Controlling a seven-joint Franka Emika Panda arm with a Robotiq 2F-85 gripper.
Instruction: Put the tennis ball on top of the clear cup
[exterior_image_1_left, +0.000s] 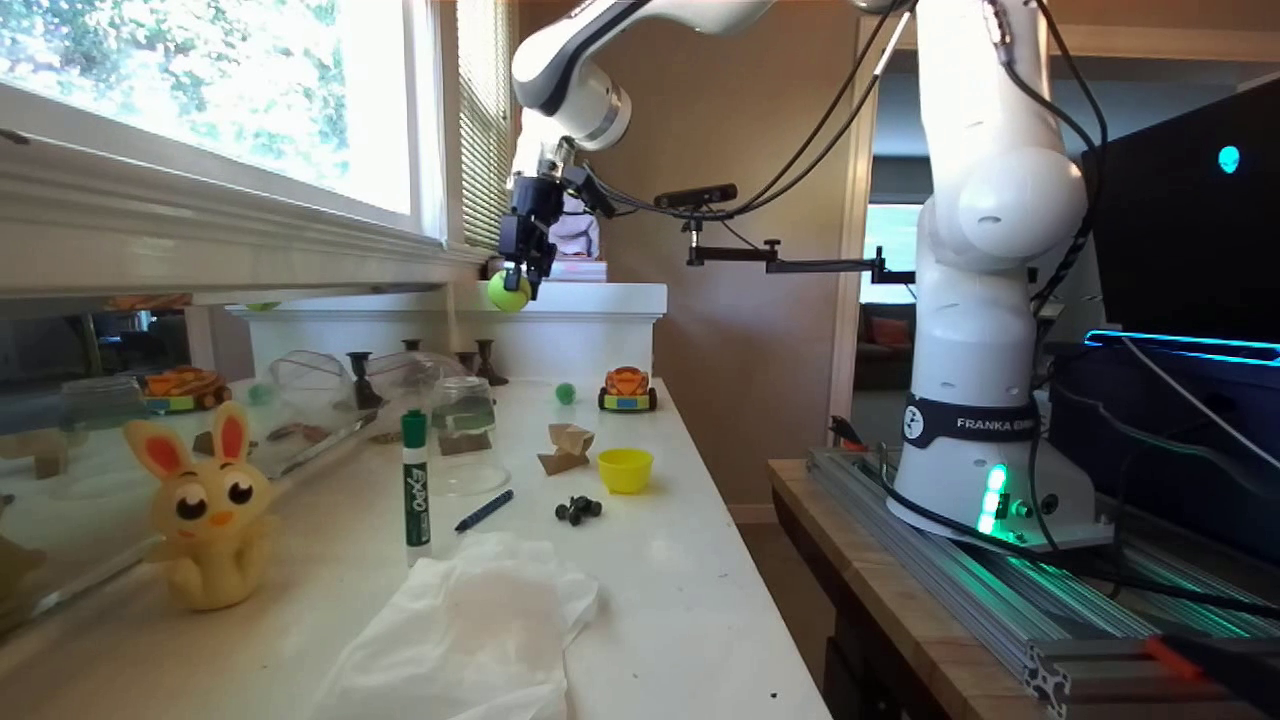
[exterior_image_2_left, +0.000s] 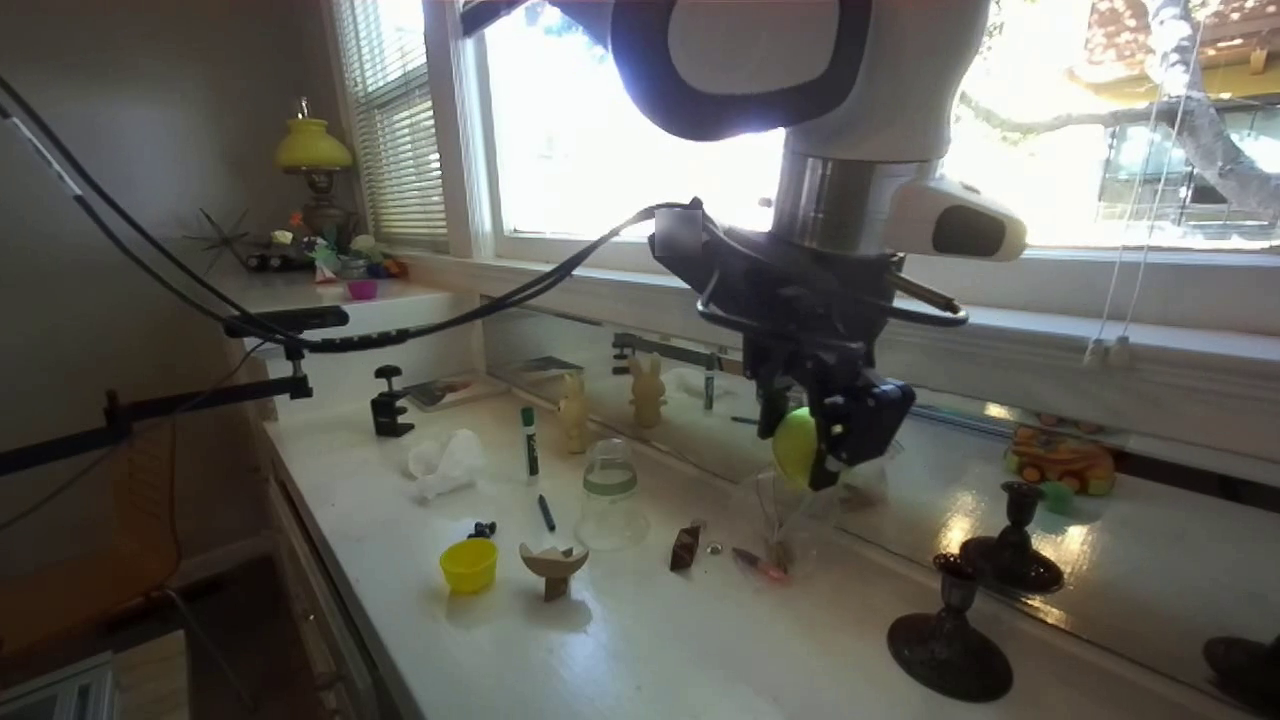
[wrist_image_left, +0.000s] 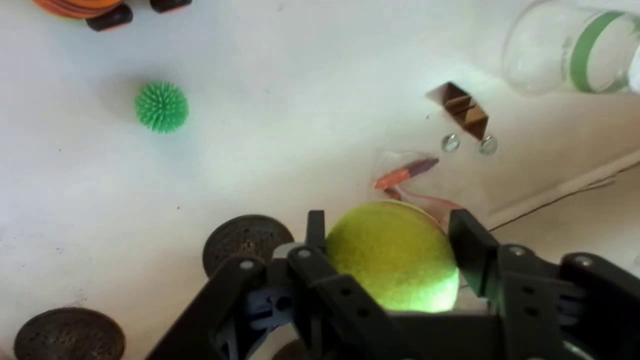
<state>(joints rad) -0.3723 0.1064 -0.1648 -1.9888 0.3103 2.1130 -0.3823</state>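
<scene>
The gripper (wrist_image_left: 388, 232) pinches the tennis ball (wrist_image_left: 392, 260). An exterior view shows the yellow bowl (exterior_image_2_left: 468, 568) eight o'clock from the inverted clear cup (exterior_image_2_left: 610, 483).

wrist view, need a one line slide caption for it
Robotiq gripper holding a tennis ball above a white countertop where a spiky green ball lies.

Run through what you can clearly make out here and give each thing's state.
Tennis ball: gripped, in midair
Jaws: closed on tennis ball
Clear cup: wide end down
Marker: standing, capped
Crayon: lying down
Yellow cup: mouth up
Toy rabbit: upright
Toy car: right way up
Candlesticks: standing
</scene>
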